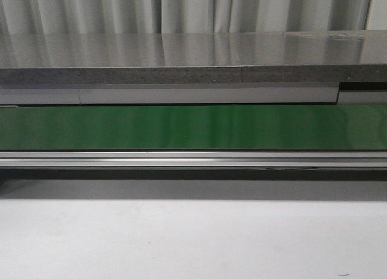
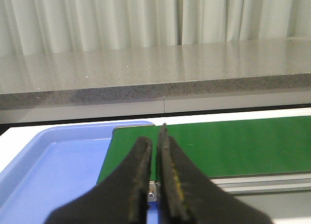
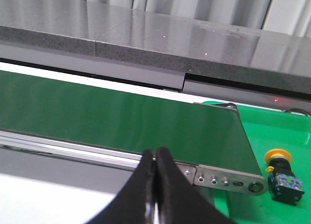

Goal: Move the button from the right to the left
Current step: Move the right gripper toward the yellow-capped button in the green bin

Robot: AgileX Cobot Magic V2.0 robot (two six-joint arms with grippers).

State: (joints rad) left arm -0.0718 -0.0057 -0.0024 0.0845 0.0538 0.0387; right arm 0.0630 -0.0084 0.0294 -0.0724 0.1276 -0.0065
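The button (image 3: pixel 282 178), a yellow cap on a black body, lies on a bright green tray (image 3: pixel 272 131) at the right end of the green conveyor belt (image 3: pixel 121 117). It shows only in the right wrist view. My right gripper (image 3: pixel 155 158) is shut with nothing in it, hanging over the belt's near rail, well apart from the button. My left gripper (image 2: pixel 155 139) is shut too, empty, over the belt's left end (image 2: pixel 204 144) beside a blue tray (image 2: pixel 58 165). Neither gripper appears in the front view.
The green belt (image 1: pixel 193 126) runs across the front view with a metal rail (image 1: pixel 193 159) along its near side. A grey speckled counter (image 1: pixel 181 61) stands behind it, with curtains beyond. White table surface (image 1: pixel 193 242) lies in front.
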